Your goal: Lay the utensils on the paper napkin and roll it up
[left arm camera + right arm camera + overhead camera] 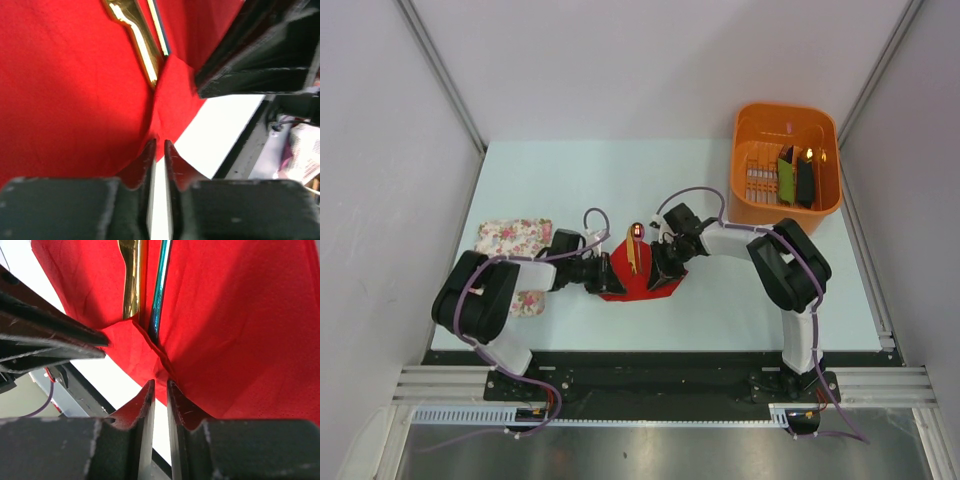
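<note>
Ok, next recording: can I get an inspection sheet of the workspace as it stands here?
Surface: pale table, flat.
Job's things: paper napkin mid-table, its near corner folded up over the handle ends; utensils lie on it side by side.
Clutter: floral cloth at left, partly under the left arm; orange basket far right, holding green and black items.
Grippers: left gripper and right gripper meet at the napkin's near corner, jaws almost together; grip cannot be told.
Cables: purple cables loop over both wrists, off the napkin.
Surroundings: plain walls; metal rail at the near edge.
</note>
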